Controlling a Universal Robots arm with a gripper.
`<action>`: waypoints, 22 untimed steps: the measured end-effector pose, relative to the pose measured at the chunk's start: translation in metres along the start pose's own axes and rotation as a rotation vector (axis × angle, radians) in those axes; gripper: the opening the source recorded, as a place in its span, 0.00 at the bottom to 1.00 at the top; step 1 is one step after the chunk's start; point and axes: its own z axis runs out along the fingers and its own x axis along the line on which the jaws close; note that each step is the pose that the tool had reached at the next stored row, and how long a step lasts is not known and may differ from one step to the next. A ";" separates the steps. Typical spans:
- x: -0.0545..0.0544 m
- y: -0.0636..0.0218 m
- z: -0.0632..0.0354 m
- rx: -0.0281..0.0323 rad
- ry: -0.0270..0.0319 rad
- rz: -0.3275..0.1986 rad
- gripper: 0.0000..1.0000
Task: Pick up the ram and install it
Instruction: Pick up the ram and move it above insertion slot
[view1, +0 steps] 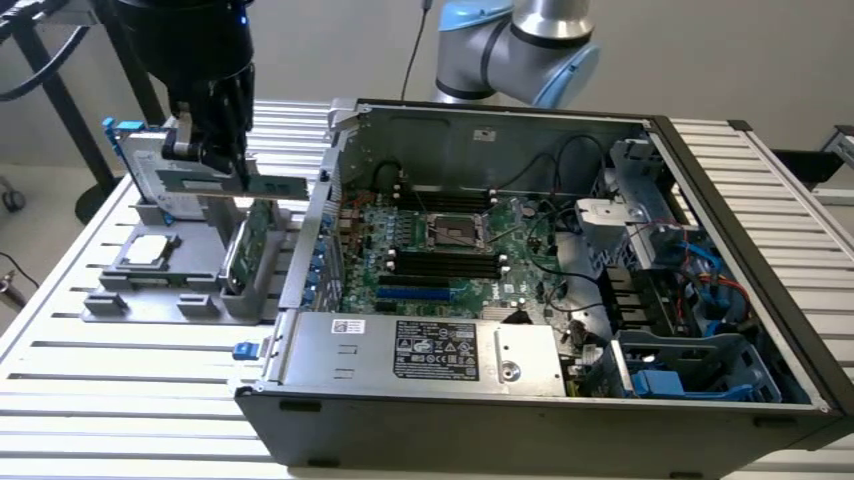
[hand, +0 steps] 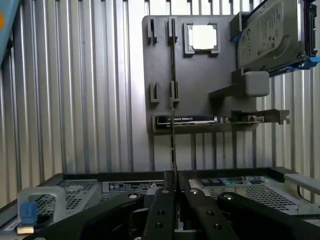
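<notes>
The ram (view1: 274, 188) is a thin green stick held above the grey holder tray (view1: 134, 292), at the exterior view's left of the open computer case. My black gripper (view1: 220, 160) is shut on it. In the wrist view the ram (hand: 172, 145) shows edge-on, a thin dark line rising from between my closed fingers (hand: 159, 210), with the gripper (hand: 172, 189) pinching its near end. The motherboard (view1: 441, 240) lies inside the case, with its long black slots (view1: 441, 266) apart from the ram.
The tray (hand: 195, 80) holds a square processor (hand: 202, 37), a blue-framed hard drive (hand: 270, 35) and a wider green card (view1: 248, 245) standing upright under the ram. The case's side wall (view1: 314, 230) stands between tray and motherboard. A power supply (view1: 420, 350) and cables (view1: 694, 260) crowd the case.
</notes>
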 end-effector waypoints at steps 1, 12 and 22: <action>0.000 -0.0044 -0.0006 -0.0002 -0.0041 -0.001 0.14; -0.002 -0.0544 -0.0049 -0.0026 -0.0514 -0.010 0.14; -0.004 -0.0997 -0.0069 -0.0035 -0.0598 -0.014 0.14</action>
